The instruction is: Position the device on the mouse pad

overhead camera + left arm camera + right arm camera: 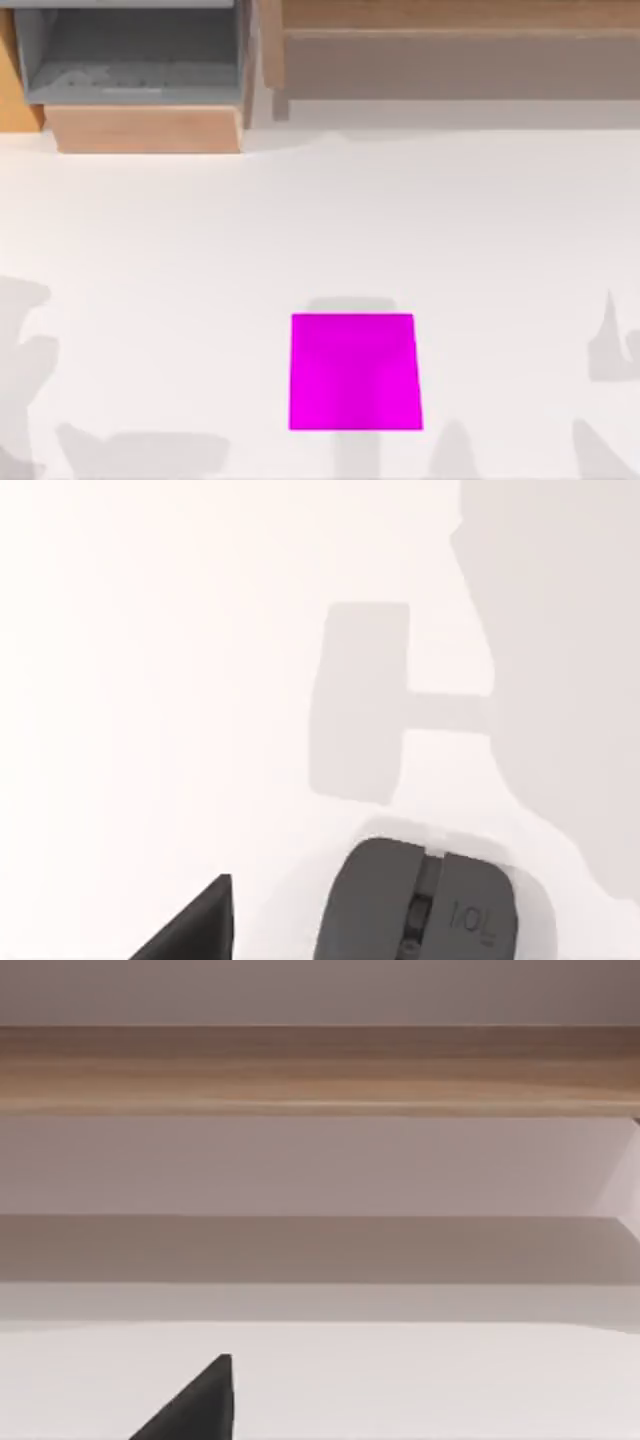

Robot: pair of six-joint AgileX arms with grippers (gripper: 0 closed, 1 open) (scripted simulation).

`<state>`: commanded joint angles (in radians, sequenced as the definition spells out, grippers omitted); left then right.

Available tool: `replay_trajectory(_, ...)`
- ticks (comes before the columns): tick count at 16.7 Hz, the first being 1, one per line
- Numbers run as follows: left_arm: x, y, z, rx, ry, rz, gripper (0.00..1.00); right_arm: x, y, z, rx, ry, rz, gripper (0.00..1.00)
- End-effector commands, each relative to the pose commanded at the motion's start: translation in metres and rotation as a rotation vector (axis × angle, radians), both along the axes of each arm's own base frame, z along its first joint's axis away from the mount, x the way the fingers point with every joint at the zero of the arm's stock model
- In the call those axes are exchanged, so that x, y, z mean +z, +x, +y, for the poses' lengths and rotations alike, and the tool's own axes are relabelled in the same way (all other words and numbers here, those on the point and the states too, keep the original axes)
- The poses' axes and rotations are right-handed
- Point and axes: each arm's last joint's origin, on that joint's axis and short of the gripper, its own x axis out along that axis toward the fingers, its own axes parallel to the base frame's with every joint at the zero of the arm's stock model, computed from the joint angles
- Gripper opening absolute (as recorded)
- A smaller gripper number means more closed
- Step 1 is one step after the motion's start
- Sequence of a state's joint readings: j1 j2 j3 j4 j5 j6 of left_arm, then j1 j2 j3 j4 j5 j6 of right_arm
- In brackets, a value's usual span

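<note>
The mouse pad (355,372) is a flat magenta rectangle lying on the white table, low and a little right of centre in the top view. The device (420,905) is a dark grey mouse with a rounded end, resting on the white surface in the left wrist view, cut off by the picture's edge. A black part of my left gripper (195,930) sits beside the device, apart from it. A black part of my right gripper (195,1410) hangs over bare white table, facing the wooden shelf.
A grey open box (135,60) on a wooden base stands at the back left. A long wooden shelf (450,40) runs along the back right. Arm shadows fall on the table's left, front and right.
</note>
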<state>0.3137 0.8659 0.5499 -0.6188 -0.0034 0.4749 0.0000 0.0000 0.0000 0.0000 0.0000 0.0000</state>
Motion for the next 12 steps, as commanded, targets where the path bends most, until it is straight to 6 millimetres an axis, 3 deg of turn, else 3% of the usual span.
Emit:
replay_trajectory(6, -0.006, 0.037, 0.048, -0.079, -0.095, 0.474, 1.0, 0.0, 0.0, 0.0, 0.0, 0.0, 0.0, 1.0)
replay_trajectory(12, -0.01, 0.05, 0.07, -0.123, -0.158, 0.611, 1.0, 0.0, 0.0, 0.0, 0.0, 0.0, 0.0, 1.0)
